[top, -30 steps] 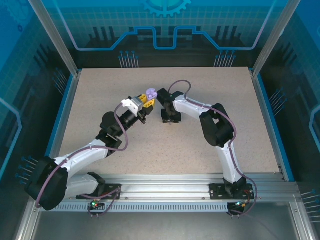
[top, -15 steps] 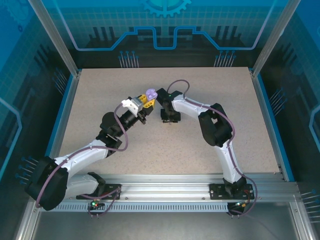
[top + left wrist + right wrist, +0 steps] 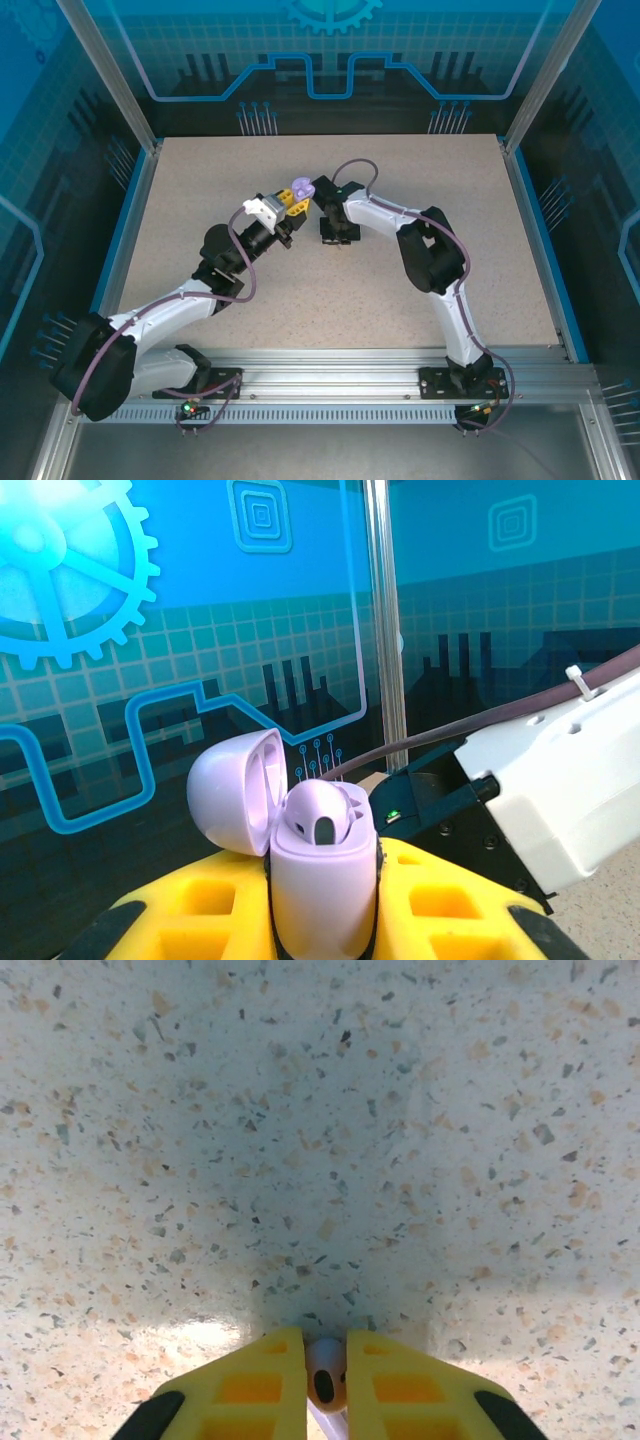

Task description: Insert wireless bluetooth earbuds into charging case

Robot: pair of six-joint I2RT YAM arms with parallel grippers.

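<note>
Purple charging case [image 3: 322, 880] stands upright in the left gripper [image 3: 322, 925]. Its yellow fingers [image 3: 440, 900] are closed on the case's flanks, a grip that leaves the hinged lid [image 3: 235, 790] swung back and the mouth facing up for loading. One earbud [image 3: 320, 818] sits inside, its rounded lilac head with a dark oval port poking above the rim; the socket beside it cannot be made out. From above, the case is held off the speckled table [image 3: 450, 180] near the middle of the workspace, just beside the right arm's wrist. The right gripper [image 3: 325, 1390] points straight down at the tabletop, jaws narrowed onto a second earbud [image 3: 325, 1368]. This is a tiny pale bud with a dark oval spot, pinched between the fingertips, its stem hard to make out. The pinch likely keeps the bud steady for lowering into the open case. That bud is apart from the case, so the insertion looks half done.
</note>
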